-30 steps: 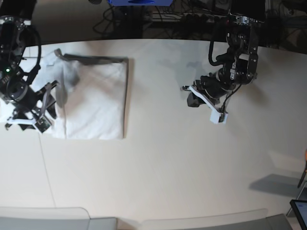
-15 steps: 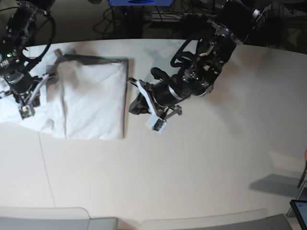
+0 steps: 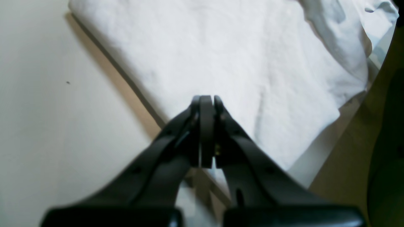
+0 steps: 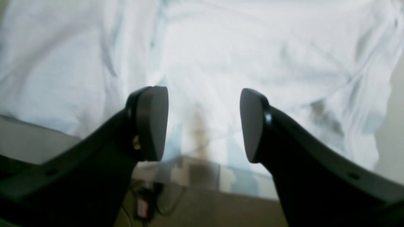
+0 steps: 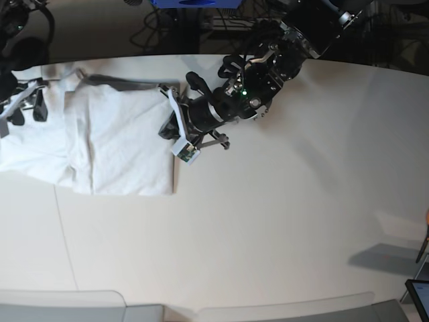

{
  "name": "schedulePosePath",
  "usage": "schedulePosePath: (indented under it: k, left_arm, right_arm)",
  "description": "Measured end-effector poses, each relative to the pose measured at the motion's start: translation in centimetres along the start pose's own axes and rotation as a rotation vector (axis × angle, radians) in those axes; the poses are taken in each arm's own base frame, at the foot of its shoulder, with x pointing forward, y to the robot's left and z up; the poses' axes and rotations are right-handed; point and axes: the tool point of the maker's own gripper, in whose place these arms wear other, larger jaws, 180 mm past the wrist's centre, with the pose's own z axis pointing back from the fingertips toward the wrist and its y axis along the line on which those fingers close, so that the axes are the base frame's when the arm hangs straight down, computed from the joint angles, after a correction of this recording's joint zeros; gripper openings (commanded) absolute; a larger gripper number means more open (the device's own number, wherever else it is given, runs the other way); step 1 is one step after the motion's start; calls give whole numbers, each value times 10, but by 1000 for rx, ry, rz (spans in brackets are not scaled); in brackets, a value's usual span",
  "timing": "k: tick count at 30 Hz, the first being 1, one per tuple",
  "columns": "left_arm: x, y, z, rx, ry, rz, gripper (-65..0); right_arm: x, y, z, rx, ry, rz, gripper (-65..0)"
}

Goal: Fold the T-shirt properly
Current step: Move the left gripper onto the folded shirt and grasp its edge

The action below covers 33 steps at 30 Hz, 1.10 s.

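Observation:
The white T-shirt (image 5: 120,141) lies part-folded at the table's left end, with a straight folded edge on its right side and loose fabric spilling left. My left gripper (image 5: 166,129) reaches across to that right edge. In the left wrist view it (image 3: 206,98) is shut over the T-shirt (image 3: 252,56), and no fabric shows between its fingers. My right gripper (image 5: 25,107) is at the shirt's far-left part. In the right wrist view it (image 4: 202,123) stands open above wrinkled T-shirt (image 4: 221,47) fabric near the table's edge, holding nothing.
The off-white table (image 5: 268,221) stretches to the right of the shirt. Grey chair backs (image 5: 80,305) line its front edge. Dark cables and a blue object (image 5: 194,3) sit behind the far edge. A dark device corner (image 5: 419,295) shows at the bottom right.
My left arm swung left from mid-table to the shirt's right edge, staying shut. My right gripper moved up toward the far-left corner, shut briefly, then opened.

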Motion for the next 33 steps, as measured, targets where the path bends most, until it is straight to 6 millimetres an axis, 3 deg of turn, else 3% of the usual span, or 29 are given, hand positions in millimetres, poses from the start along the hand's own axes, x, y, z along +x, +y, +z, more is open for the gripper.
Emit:
schedulePosePath:
  k: [5, 10, 15, 18, 22, 27, 30, 33]
  left_arm:
    - [-3, 2, -1, 6, 8, -1, -650]
    - [-30, 20, -6, 43, 86, 15, -650]
    - [-51, 40, 4, 80, 143, -15, -650]
    - [-53, 51, 11, 102, 149, -28, -650]
    - [-32, 43, 20, 88, 93, -59, -650]
    - [21, 32, 29, 72, -62, -44, -650]
    - [31, 24, 23, 60, -89, -24, -650]
    - [32, -5, 6, -8, -87, -1, -650]
  right_arm:
    - [-6, 8, -2, 32, 17, -17, -223]
    - [-16, 6, -7, 41, 38, -51, -223]
    - [-14, 6, -7, 44, 30, -51, -223]
    - [-14, 6, -7, 44, 31, -50, -223]
    - [-14, 6, -7, 44, 31, -50, -223]
    - [-14, 5, -7, 42, 32, -47, -223]
    - [-13, 5, -6, 40, 30, -44, -223]
    - [-13, 5, -6, 40, 31, -45, -223]
